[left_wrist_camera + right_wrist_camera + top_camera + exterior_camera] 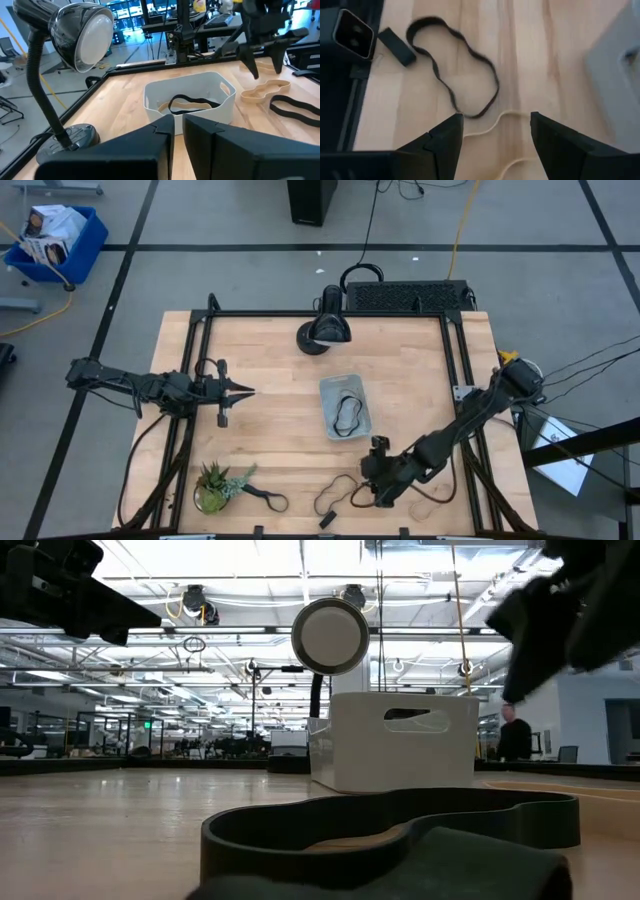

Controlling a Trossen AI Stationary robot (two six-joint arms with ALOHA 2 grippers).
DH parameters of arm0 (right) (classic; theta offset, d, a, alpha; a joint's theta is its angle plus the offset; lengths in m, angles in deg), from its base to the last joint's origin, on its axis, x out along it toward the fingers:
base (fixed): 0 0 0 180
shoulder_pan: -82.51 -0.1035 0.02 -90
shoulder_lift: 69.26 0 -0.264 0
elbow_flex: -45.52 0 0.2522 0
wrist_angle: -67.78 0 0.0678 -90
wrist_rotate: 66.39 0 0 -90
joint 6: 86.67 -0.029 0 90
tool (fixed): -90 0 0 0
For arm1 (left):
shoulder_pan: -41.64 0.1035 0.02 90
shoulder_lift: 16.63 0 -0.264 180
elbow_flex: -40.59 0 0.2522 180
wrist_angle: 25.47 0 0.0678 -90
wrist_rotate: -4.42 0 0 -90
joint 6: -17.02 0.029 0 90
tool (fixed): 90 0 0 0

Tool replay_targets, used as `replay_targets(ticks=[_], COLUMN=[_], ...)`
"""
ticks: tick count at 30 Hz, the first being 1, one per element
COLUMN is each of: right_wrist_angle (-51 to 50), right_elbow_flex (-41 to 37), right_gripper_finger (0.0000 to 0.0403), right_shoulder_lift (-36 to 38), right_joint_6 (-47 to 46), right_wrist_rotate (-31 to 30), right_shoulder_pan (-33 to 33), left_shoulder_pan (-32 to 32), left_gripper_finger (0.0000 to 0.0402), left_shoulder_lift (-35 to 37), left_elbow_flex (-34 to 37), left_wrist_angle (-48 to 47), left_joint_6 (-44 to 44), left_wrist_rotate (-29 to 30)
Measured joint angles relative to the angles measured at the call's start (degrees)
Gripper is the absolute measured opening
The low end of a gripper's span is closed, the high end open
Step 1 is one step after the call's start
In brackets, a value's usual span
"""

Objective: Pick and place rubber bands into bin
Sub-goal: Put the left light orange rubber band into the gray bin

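The pale grey bin (345, 406) sits mid-table with a black and a tan rubber band (189, 104) lying in it. On the wood near the front edge lie a black rubber band loop (455, 70) and a thin tan one (496, 124). My right gripper (495, 131) hangs open above them, slanting down, its fingers on either side of the tan band and touching nothing. Another black band (266, 499) lies beside the plant. My left gripper (178, 136) waits level at the table's left, pointing at the bin, its fingers close together with nothing between them.
A desk lamp (325, 332) stands at the far edge behind the bin. A small potted plant (213, 486) sits at the near left. A small black block (396, 46) lies by the black loop, near the table's front frame (350, 85).
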Motion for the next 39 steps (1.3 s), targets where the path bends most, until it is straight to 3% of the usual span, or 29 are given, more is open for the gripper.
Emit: replay_targets(ticks=[8, 20, 24, 31, 39], right_wrist_angle=[-6.46, -7.36, -7.59, -7.13, -5.79], right_elbow_flex=[-0.02, 0.24, 0.17, -0.23, -0.24], right_gripper_finger=[0.0219, 0.0212, 0.0168, 0.0015, 0.0004], right_shoulder_lift=[-4.41, -10.80, -10.55, -7.37, 4.59], right_joint_6=[-9.38, -11.08, -11.13, -8.51, 2.06], right_wrist_rotate=[0.26, 3.51, 4.56, 4.31, -0.46], right_shoulder_pan=[-0.35, -0.35, -0.14, 1.15, 2.08], left_shoulder_pan=[0.00, 0.00, 0.00, 0.00, 0.00], left_gripper_finger=[0.0047, 0.0047, 0.0047, 0.0047, 0.0047], left_shoulder_lift=[0.02, 0.00, 0.00, 0.01, 0.00], left_elbow_flex=[0.00, 0.00, 0.00, 0.00, 0.00], left_wrist_angle=[0.02, 0.03, 0.04, 0.02, 0.01], left_joint_6=[0.00, -0.24, -0.24, -0.43, -0.48], left_wrist_rotate=[-0.03, -0.14, -0.14, -0.14, -0.14])
